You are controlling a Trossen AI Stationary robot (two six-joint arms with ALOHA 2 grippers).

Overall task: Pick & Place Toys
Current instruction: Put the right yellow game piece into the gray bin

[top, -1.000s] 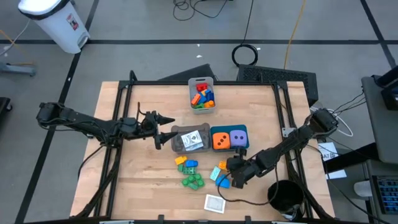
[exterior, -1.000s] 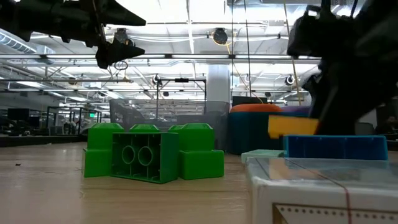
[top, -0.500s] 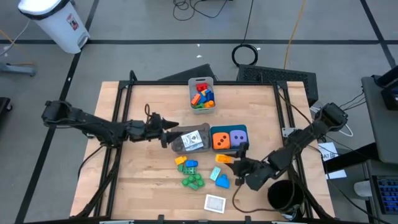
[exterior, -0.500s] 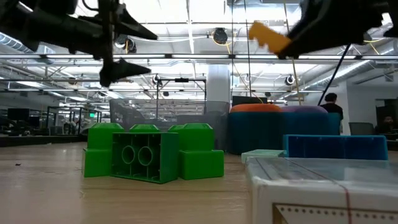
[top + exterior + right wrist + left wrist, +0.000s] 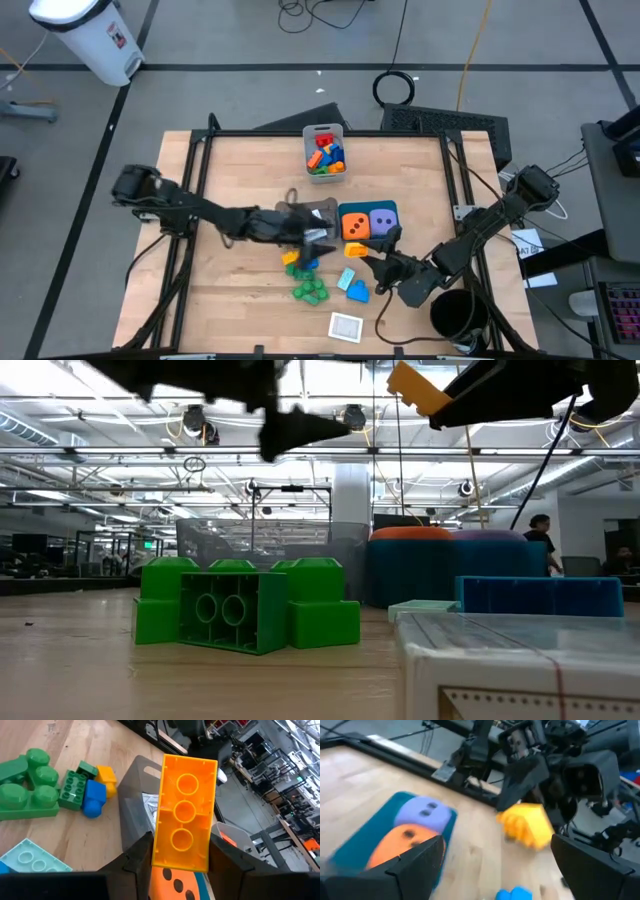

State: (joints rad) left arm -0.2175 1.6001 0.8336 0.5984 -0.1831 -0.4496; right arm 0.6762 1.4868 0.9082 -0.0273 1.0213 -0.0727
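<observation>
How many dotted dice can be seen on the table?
2: the orange die and the purple die sit side by side in the teal bin. More may be hidden elsewhere.

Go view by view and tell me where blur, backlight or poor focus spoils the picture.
Left wrist view: motion-smeared, the dice and yellow brick have soft edges. Low view: bright ceiling lights turn both arms into silhouettes; the near clear box at the frame's bottom is soft. Right wrist view: crisp on the brick in the right end effector. High view: evenly lit, sharp except for the motion-blurred left gripper.
</observation>
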